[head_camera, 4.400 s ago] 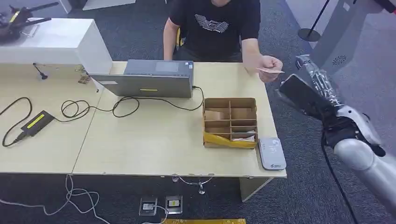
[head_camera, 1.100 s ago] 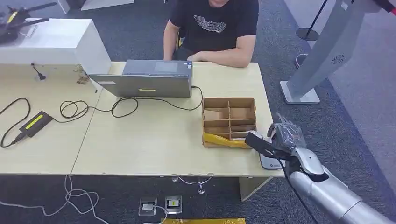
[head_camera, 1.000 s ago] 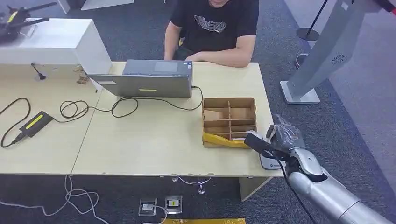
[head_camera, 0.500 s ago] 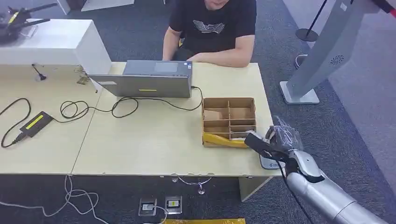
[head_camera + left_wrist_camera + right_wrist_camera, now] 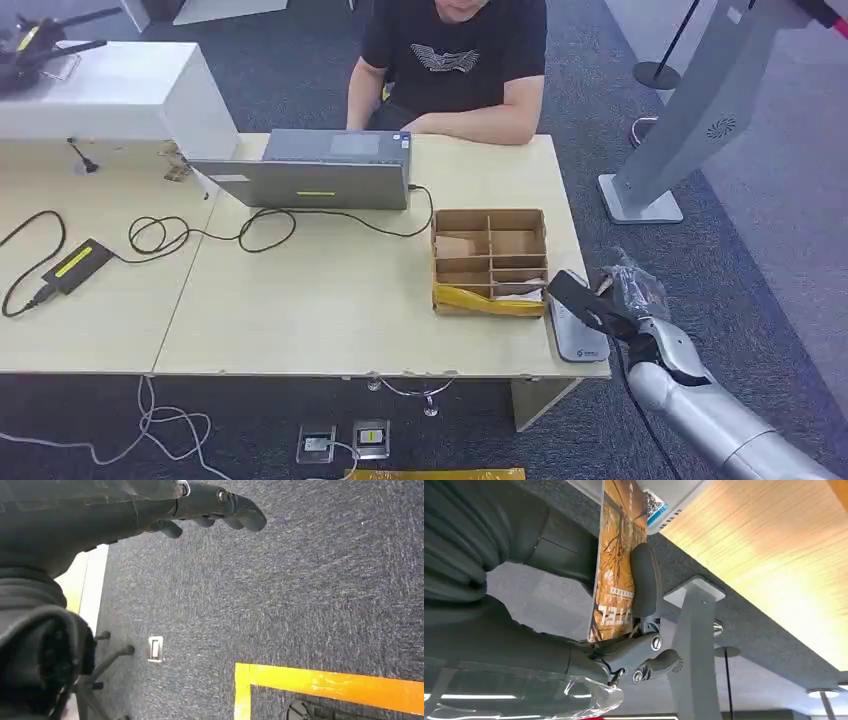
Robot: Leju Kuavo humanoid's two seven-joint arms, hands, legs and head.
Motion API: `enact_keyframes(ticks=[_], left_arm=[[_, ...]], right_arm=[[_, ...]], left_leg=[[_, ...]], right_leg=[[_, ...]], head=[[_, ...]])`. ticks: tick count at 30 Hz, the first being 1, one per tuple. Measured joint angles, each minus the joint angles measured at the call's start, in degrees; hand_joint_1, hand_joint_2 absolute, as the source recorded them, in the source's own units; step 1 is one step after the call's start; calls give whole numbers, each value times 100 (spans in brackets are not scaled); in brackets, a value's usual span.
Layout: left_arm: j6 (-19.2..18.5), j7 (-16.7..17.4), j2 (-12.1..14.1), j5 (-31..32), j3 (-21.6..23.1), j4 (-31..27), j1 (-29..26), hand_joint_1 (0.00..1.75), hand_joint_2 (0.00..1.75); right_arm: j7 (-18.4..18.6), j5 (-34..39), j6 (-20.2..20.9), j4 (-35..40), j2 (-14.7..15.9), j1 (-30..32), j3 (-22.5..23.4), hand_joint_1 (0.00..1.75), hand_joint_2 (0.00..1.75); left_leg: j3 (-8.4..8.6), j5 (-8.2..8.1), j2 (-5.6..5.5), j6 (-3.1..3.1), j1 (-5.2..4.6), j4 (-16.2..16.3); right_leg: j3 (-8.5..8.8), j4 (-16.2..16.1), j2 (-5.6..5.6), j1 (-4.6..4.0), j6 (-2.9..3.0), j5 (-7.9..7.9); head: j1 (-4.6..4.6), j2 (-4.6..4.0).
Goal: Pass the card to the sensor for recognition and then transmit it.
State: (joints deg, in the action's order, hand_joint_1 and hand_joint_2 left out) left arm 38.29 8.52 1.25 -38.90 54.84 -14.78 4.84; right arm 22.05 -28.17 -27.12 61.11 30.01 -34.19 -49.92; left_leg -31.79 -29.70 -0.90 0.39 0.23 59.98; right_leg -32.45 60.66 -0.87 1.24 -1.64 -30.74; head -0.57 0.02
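My right hand (image 5: 608, 301) hangs just off the table's right front corner, beside the grey card sensor (image 5: 576, 333) that lies flat there. It pinches an orange-brown printed card (image 5: 618, 555) between the thumb and a dark finger (image 5: 645, 582), with the card's edge close to the sensor's white corner (image 5: 659, 502). In the head view the card is hidden by the hand. My left hand (image 5: 200, 505) hangs over the carpet with its fingers (image 5: 240, 512) loosely curled and nothing in them.
A cardboard divider box (image 5: 490, 260) stands left of the sensor. A person (image 5: 455, 60) sits behind the table (image 5: 330, 310) with a forearm on it, next to a laptop (image 5: 315, 170). Cables (image 5: 200, 235) cross the left side. A grey stand (image 5: 690, 110) rises at the right.
Since the earliest frame my right hand has taken the card from the person and come down to the sensor. Over the last second it slid right, uncovering most of the sensor.
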Motion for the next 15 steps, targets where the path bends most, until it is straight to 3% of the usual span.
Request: enact_keyframes(ticks=[10, 15], left_arm=[[17, -26, 44, -241, 223, 0, 25, 0, 0], [17, -57, 61, -308, 341, 0, 33, 0, 0]], right_arm=[[625, -715, 218, 695, 227, -174, 24, 175, 175], [750, -772, 387, 1205, 370, -489, 153, 175, 175]], left_leg=[[-6, 0, 1, 0, 0, 0], [-6, 0, 1, 0, 0, 0]], right_leg=[[-5, 1, 1, 0, 0, 0], [-5, 0, 1, 0, 0, 1]], head=[[0, 0], [-2, -2]])
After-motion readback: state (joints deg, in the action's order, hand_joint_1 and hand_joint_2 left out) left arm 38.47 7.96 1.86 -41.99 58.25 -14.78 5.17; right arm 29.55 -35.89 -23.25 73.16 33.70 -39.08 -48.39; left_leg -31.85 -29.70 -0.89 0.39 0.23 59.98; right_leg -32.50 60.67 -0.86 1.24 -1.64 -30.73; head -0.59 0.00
